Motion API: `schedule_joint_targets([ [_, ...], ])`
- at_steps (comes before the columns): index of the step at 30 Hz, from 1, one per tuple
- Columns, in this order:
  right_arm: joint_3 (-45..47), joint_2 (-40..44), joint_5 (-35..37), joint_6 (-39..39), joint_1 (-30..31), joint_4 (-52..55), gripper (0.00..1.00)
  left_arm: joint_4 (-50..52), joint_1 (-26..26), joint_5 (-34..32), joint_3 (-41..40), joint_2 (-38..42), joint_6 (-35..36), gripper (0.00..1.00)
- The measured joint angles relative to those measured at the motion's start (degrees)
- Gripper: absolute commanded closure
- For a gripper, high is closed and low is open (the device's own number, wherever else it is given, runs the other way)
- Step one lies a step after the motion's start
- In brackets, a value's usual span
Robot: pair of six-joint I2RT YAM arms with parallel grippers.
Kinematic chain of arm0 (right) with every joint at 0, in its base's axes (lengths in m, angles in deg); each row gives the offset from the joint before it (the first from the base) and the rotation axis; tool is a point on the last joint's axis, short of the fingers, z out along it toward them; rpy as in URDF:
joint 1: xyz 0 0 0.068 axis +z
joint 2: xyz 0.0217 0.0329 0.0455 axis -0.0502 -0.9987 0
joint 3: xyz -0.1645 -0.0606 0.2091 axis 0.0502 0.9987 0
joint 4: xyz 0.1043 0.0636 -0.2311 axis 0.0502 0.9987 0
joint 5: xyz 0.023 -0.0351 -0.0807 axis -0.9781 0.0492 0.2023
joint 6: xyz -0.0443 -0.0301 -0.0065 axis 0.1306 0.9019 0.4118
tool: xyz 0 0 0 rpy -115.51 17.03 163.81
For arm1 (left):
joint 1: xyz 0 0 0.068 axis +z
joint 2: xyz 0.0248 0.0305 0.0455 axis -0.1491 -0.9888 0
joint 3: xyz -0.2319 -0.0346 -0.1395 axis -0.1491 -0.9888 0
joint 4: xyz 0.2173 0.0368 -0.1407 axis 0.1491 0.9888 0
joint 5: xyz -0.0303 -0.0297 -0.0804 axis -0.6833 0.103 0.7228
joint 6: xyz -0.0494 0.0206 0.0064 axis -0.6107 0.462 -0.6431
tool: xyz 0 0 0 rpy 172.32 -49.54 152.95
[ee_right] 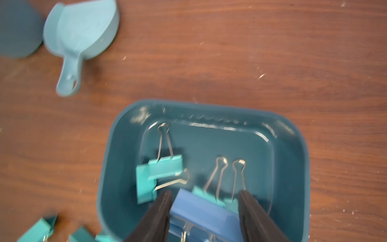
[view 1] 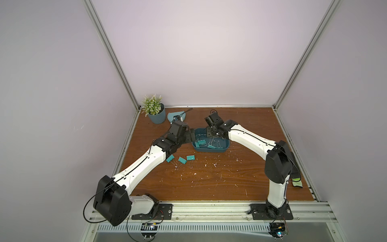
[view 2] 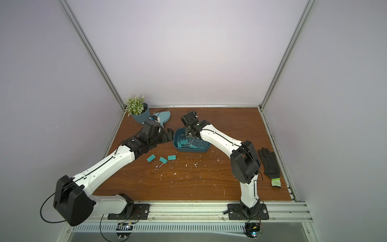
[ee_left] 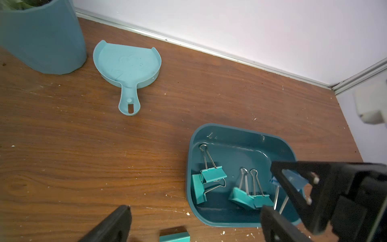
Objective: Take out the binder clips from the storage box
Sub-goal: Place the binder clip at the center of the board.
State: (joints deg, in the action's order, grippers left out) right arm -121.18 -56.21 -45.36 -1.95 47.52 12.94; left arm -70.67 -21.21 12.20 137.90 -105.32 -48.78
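Now the right gripper pinches the light blue binder clip by its stiff body above the storage box, near the middle of the tabletop, over teal binder clips. Probably light, slick; handles swivel. Left gripper gapes empty.

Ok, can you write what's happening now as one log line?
right gripper: shut on blue clip at storage box | left gripper: open beside box | table: three teal clips | box: four teal clips
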Motion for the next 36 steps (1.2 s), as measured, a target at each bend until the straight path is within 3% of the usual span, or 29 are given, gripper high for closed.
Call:
schedule_joint_targets([
  [14, 18.8, 6.0, -2.7, 1.2, 12.2, -8.3, 0.46, 3.0, 0.2, -3.3, -6.3, 13.8, -1.8, 0.00],
  [32, 13.2, -7.3, -3.3, -0.7, 13.7, -13.7, 0.41, 6.6, 0.2, -3.9, -8.6, 19.3, -4.1, 0.00],
  [36, 12.1, -7.5, -3.2, -1.8, 13.7, -13.6, 0.29, 6.8, 0.2, -4.0, -8.8, 19.3, -4.3, 0.00],
])
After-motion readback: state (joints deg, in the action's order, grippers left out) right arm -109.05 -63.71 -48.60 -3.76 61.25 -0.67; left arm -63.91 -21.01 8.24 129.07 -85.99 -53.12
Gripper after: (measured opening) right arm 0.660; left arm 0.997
